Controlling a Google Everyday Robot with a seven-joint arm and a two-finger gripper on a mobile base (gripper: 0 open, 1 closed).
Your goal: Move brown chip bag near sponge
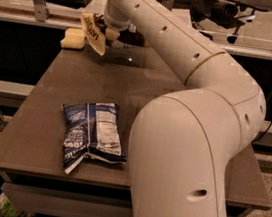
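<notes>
The brown chip bag (97, 32) shows at the far left of the table, tilted, with its cream-yellow end pointing down toward the table top; most of its dark body is hidden behind my arm. The gripper (111, 32) is at the bag, at the end of my long white arm, and is opening. The pale yellow sponge (73, 38) lies on the table's far left corner, just left of the bag and almost touching it.
A dark blue and white snack bag (91, 135) lies flat near the table's (36, 137) front left. My arm's big white elbow fills the right front. A pale metal rail and shelf run behind the table's far edge.
</notes>
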